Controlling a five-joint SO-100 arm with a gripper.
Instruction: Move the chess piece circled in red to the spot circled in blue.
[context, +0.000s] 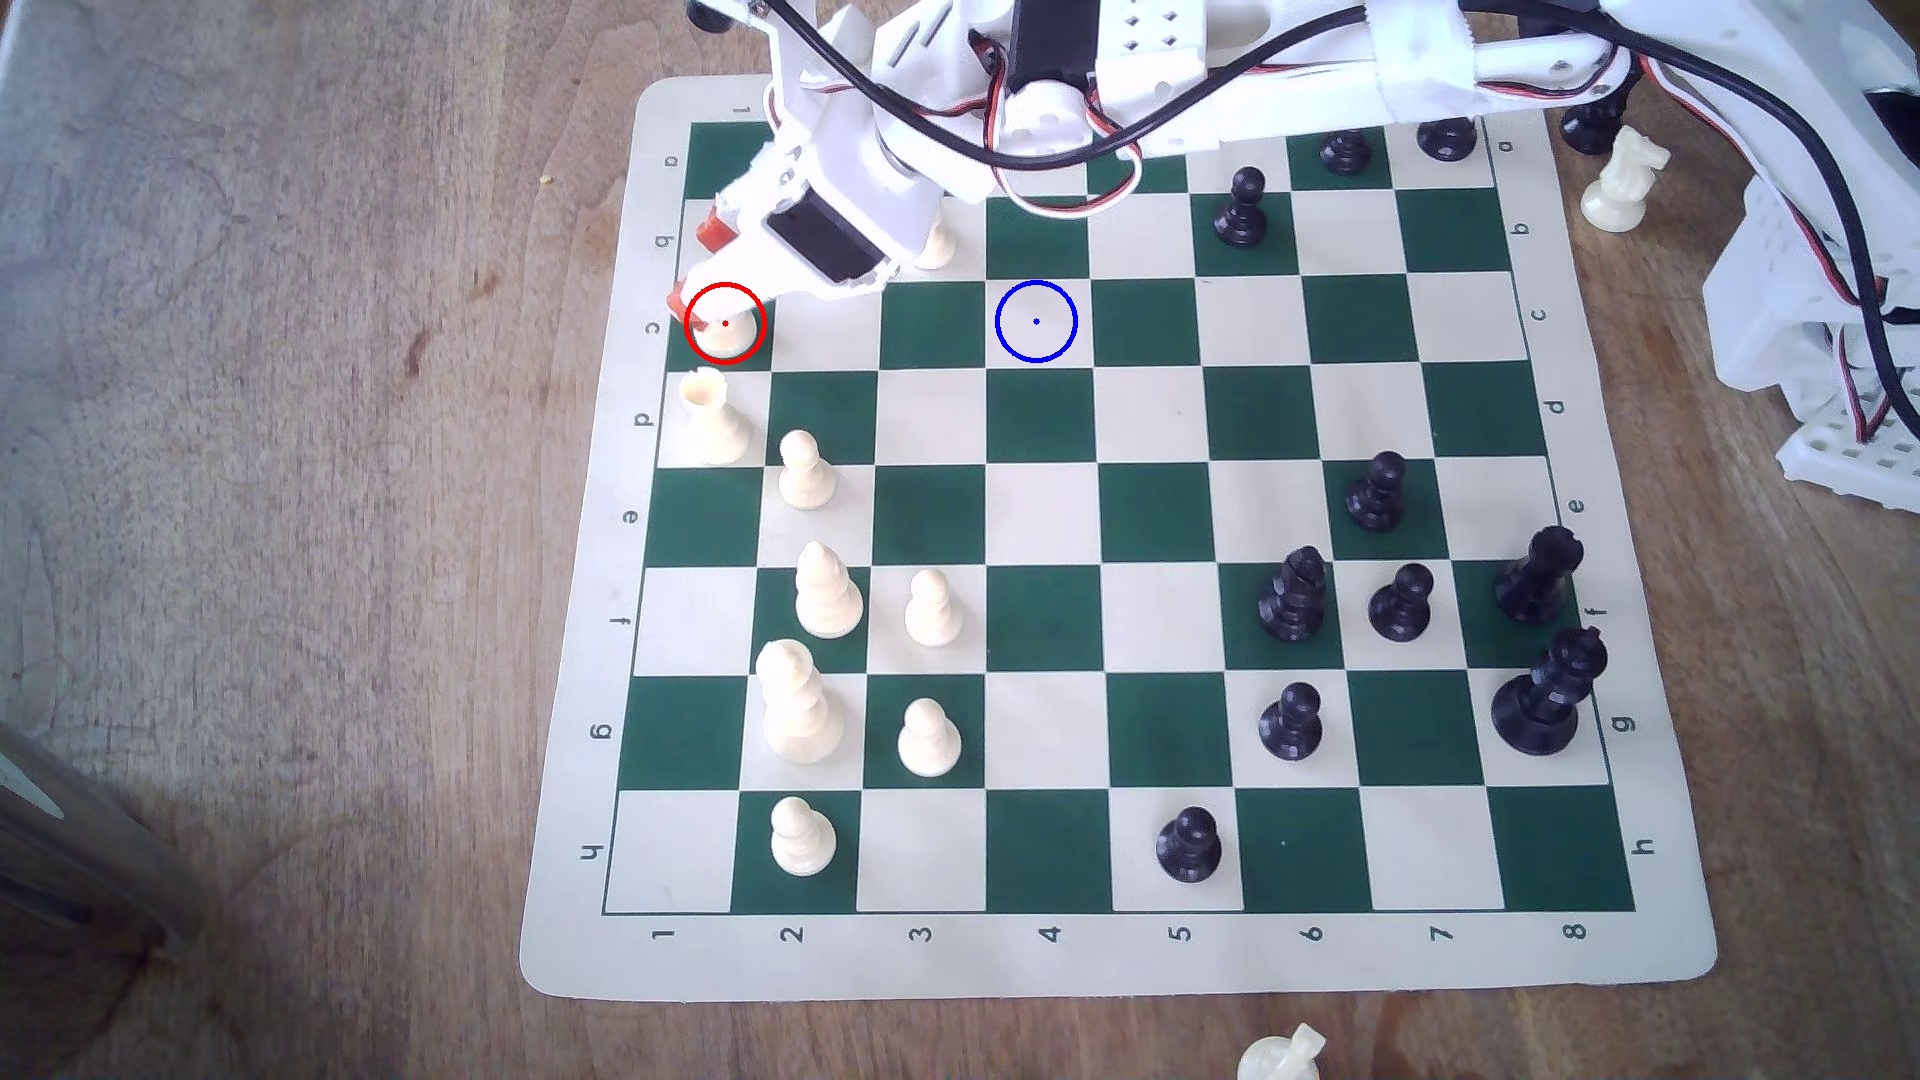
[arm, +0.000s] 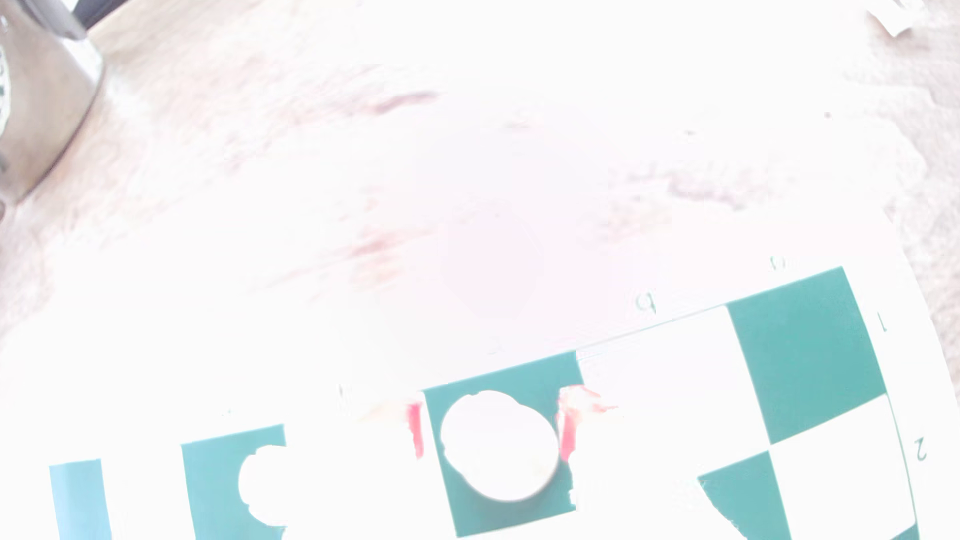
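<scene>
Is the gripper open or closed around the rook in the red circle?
Open. In the wrist view the red fingertips stand either side of the rook, with green square visible between each and the piece.

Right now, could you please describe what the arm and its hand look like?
The arm is white printed plastic with black servo blocks, and the flat plate near its elbow is dotted with small holes. Black cables and red-white wire bundles trail along it, and white tape wraps one link. The hand is white, its fingertips covered in red.
</scene>
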